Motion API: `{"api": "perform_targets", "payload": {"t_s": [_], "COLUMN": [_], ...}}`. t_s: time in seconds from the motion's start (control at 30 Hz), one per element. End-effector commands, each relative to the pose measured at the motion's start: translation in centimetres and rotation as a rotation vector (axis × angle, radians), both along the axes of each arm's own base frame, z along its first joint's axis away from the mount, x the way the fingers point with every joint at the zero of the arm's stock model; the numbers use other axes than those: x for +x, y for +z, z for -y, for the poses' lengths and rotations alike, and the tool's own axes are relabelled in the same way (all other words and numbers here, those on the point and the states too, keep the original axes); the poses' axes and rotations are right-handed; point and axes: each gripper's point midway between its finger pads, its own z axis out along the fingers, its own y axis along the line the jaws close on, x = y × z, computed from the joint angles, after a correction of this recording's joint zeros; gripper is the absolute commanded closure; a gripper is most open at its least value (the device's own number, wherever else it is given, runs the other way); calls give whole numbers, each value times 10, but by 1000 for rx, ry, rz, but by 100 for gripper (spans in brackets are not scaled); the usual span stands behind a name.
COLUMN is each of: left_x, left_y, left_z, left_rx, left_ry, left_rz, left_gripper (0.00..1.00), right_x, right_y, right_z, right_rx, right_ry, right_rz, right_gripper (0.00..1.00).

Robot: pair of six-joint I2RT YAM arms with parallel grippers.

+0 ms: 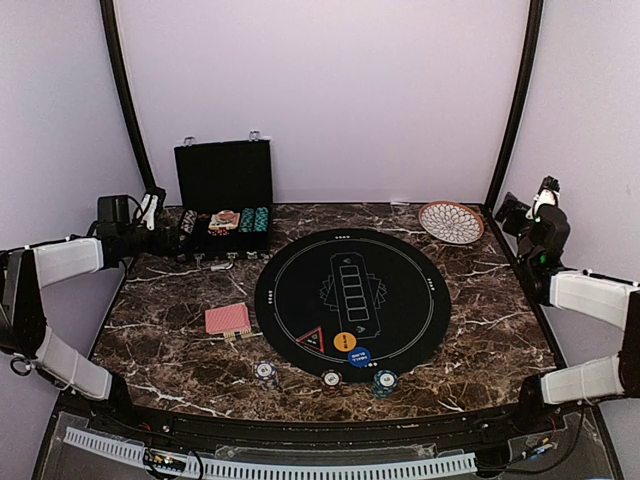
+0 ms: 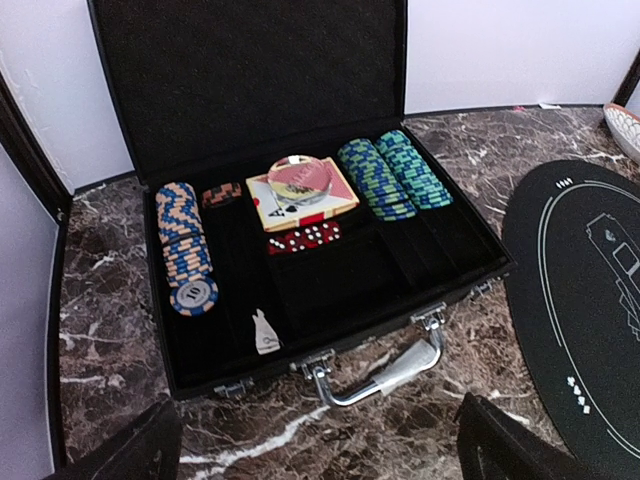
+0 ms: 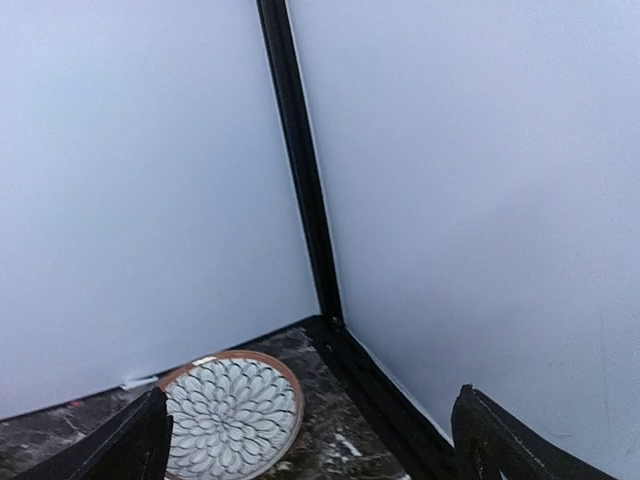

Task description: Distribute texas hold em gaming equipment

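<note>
A red-backed card deck [image 1: 228,319] lies on the table left of the mat. A red triangle [image 1: 313,339], an orange disc [image 1: 345,342] and a blue disc [image 1: 360,357] sit on the mat's near edge. Three striped chips [image 1: 265,371] [image 1: 331,378] [image 1: 384,381] lie in front of the mat. The open black case [image 2: 330,290] holds blue-orange chips [image 2: 183,243], green-blue chips [image 2: 392,176], cards [image 2: 300,195] under a clear disc, and red dice [image 2: 304,238]. My left gripper [image 1: 150,212] [image 2: 320,460] is open and empty before the case. My right gripper [image 1: 543,197] [image 3: 310,455] is open and empty, raised at the far right.
The large round black mat [image 1: 400,290] fills the table's middle. The patterned plate [image 1: 450,221] sits at the back right corner and shows in the right wrist view [image 3: 235,410]. The case's metal handle [image 2: 385,372] faces my left gripper. Walls enclose the table.
</note>
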Motion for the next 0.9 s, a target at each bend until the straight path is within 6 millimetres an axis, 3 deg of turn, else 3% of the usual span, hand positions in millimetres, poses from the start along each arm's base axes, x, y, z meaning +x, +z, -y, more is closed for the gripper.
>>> {"api": "perform_targets", "payload": {"t_s": [0.0, 0.03, 0.1, 0.23, 0.33, 0.43, 0.6, 0.7, 0.87], "left_x": [-30, -29, -33, -40, -45, -47, -48, -49, -52], "left_y": [-2, 4, 9, 17, 22, 23, 31, 38, 45], "left_z": [10, 11, 13, 19, 20, 21, 18, 20, 22], "left_rx": [-15, -19, -28, -42, -42, -37, -21, -26, -40], "left_ry": [-73, -83, -98, -127, -141, -147, -144, -143, -150], "left_rz": [-144, -143, -174, -209, -213, -231, -239, -226, -224], "left_gripper": [1, 1, 1, 1, 1, 1, 1, 1, 1], "right_x": [1, -1, 3, 12, -1, -25, -81, -113, -151], "right_y": [2, -2, -8, -20, -39, -60, -99, -123, -155], "right_z": [-8, -4, -16, -90, -168, -241, -355, -402, -452], "right_rx": [244, 338, 363, 351, 234, 155, -29, -112, -190], "right_ry": [49, 20, 83, 413, 556, 708, 923, 1017, 1133], "right_rz": [-17, -43, -113, -228, -391, -538, -759, -859, -955], "right_gripper": [1, 1, 1, 4, 10, 14, 13, 14, 19]}}
